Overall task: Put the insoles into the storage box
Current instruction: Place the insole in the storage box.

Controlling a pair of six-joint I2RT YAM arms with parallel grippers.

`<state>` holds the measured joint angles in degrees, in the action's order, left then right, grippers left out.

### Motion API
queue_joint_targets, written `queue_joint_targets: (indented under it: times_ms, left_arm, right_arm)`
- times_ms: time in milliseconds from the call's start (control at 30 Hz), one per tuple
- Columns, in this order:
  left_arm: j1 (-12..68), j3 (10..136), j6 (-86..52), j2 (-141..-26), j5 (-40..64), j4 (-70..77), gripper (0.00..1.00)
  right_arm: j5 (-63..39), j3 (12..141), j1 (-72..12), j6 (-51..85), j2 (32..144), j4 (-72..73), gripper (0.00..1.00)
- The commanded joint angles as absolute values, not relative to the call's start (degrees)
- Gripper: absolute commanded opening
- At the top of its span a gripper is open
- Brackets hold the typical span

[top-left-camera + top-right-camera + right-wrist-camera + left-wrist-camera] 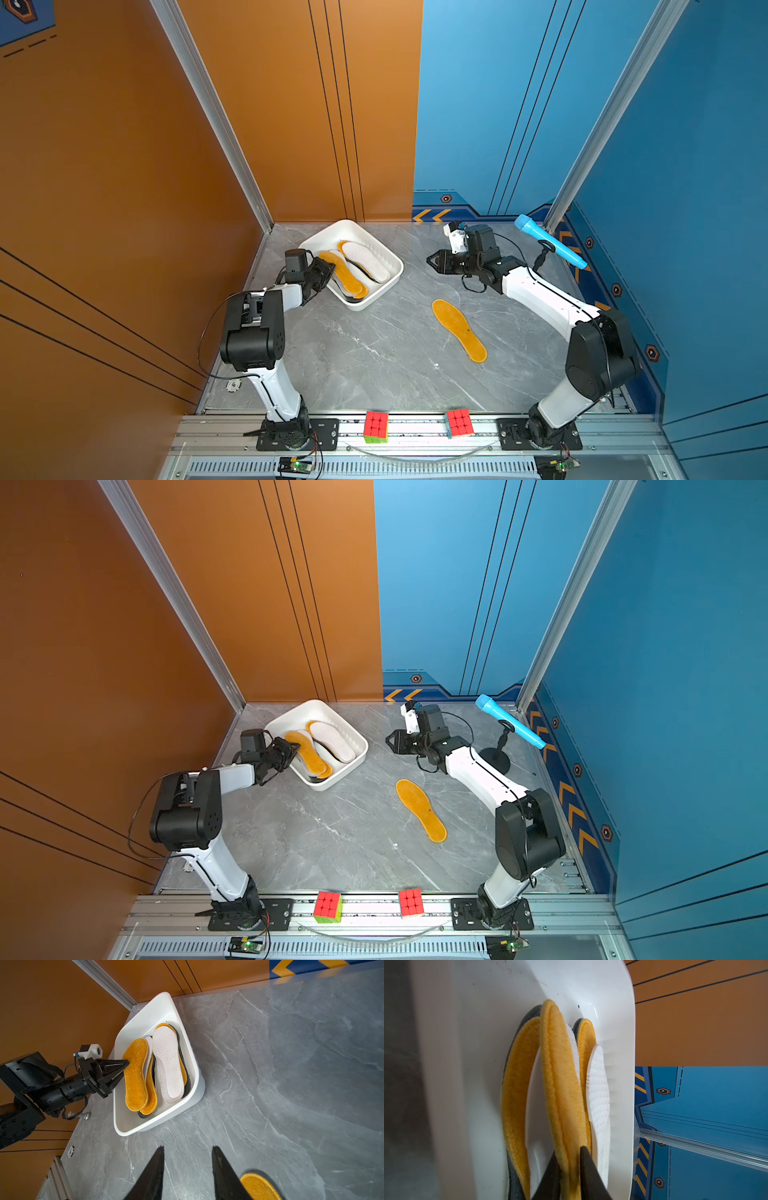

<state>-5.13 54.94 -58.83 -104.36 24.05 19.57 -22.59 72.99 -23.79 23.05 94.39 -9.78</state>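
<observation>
The white storage box [332, 237] [309, 712] stands at the back left and holds several insoles stacked flat. A white insole [372, 262] [168, 1064] lies on top, with dark ones showing only at their edges. My left gripper [330, 268] [568, 1150] is at the box's left rim. Its jaws are slightly parted around the edge of an orange insole [345, 276] [560, 1084] that rests on the pile. Another orange insole [459, 330] [422, 810] [259, 1186] lies flat on the table. My right gripper [430, 262] [188, 1148] hovers open and empty to the right of the box.
A blue microphone [550, 243] on a black stand is at the back right. Two Rubik's cubes [376, 426] [459, 423] sit on the front rail. A small white toothed disc [233, 385] lies by the left arm. Orange and blue walls close the table in.
</observation>
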Motion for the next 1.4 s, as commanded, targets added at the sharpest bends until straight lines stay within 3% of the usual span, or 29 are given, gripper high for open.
queue_joint_targets:
  times_ms: [0,1367]
  left_arm:
    - [-5.6,56.8,-57.1,-103.4,23.2,16.7,0.23]
    - [-6.3,66.8,-48.8,-101.1,16.8,-3.3,0.32]
  right_arm:
    - [-23.8,71.9,-23.5,23.7,94.1,-8.3,0.41]
    - [-26.5,70.5,-21.3,22.5,94.3,-11.8,0.51]
